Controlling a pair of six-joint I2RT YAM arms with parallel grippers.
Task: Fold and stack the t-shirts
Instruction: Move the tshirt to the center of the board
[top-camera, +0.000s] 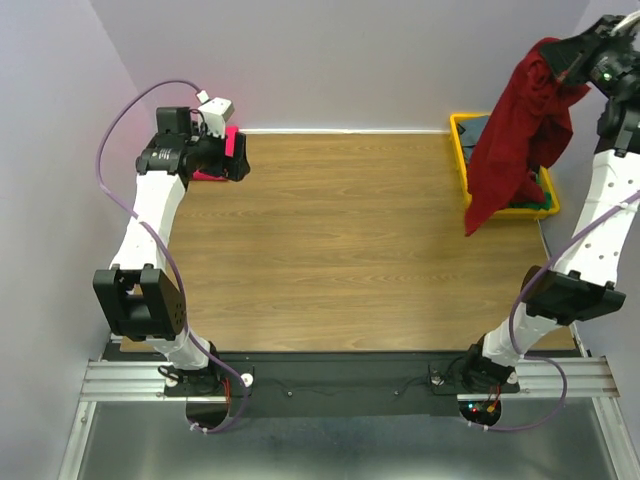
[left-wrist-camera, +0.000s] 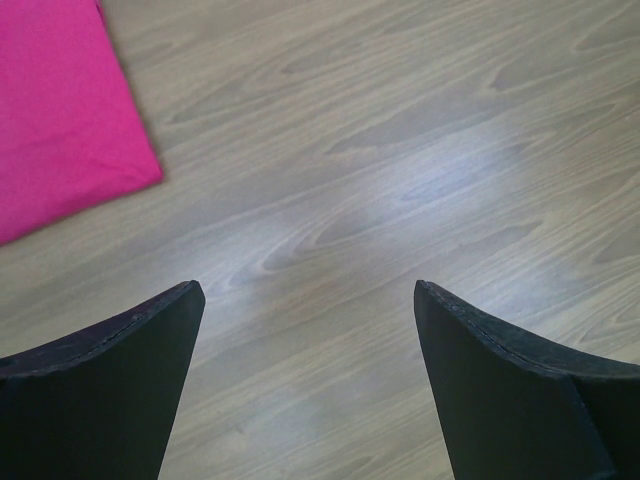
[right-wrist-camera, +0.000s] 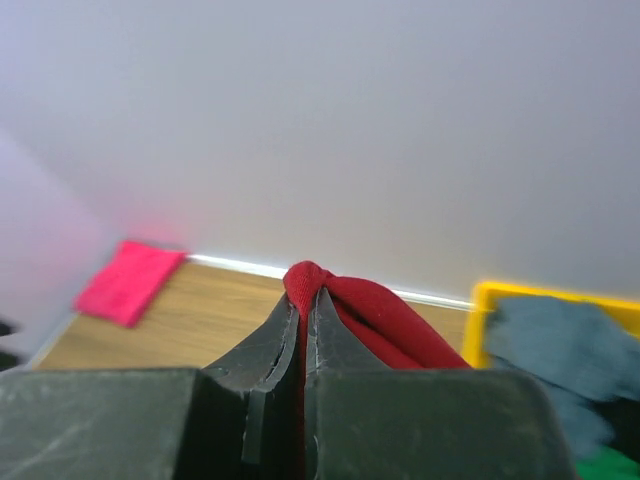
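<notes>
**Crimson shirt aloft at right; pink shirt folded at far-left corner**

Left gripper (left-wrist-camera: 310, 295): jaws spread wide, empty, over bare worktop (top-camera: 340, 240) near the far-left corner. The folded hot-pink t-shirt (left-wrist-camera: 60, 110) lies flat just beside it. Right gripper (right-wrist-camera: 305, 295): jaws pinched tight on the crimson t-shirt (top-camera: 515, 130), which hangs above the yellow bin (top-camera: 458, 150) at the far-right corner. The bin's contents are blurred; they appear to be a grey garment (right-wrist-camera: 555, 340) and a green garment (right-wrist-camera: 600, 465).

the table (top-camera: 350, 250) is smooth wood-grain with a soft sheen; the crimson t-shirt (top-camera: 515, 130) and pink t-shirt (left-wrist-camera: 60, 110) are matt cloth.
</notes>
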